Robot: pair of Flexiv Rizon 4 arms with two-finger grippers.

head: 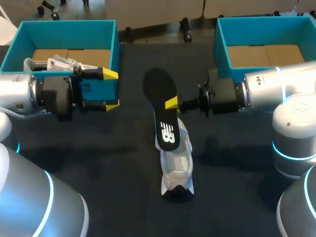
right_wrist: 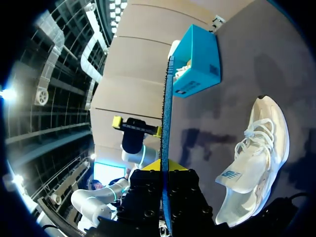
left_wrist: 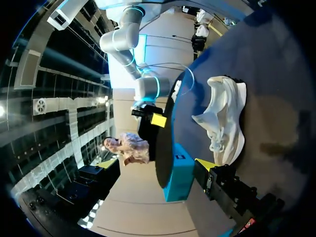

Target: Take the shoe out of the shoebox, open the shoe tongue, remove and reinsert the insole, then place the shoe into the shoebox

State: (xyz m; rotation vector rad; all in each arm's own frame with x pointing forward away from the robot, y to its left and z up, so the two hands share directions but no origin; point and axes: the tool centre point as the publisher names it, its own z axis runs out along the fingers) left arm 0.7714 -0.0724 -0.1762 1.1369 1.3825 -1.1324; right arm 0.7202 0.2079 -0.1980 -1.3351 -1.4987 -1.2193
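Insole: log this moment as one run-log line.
insole: out of shoe | right gripper: shut on insole, above shoe | left gripper: open, empty, beside left box | shoe: on table

— Covered by the insole [head: 163, 106]?
— Far end of the shoe [head: 177, 165]; also one fingertip of the right end effector [head: 171, 104].
— Cut off anywhere?
— Right side of the right box [head: 221, 47], at the head view's edge.
— Unclear?
— White thing [head: 54, 63] in the left box [head: 111, 34], half behind the left arm [head: 29, 91]; not identifiable.
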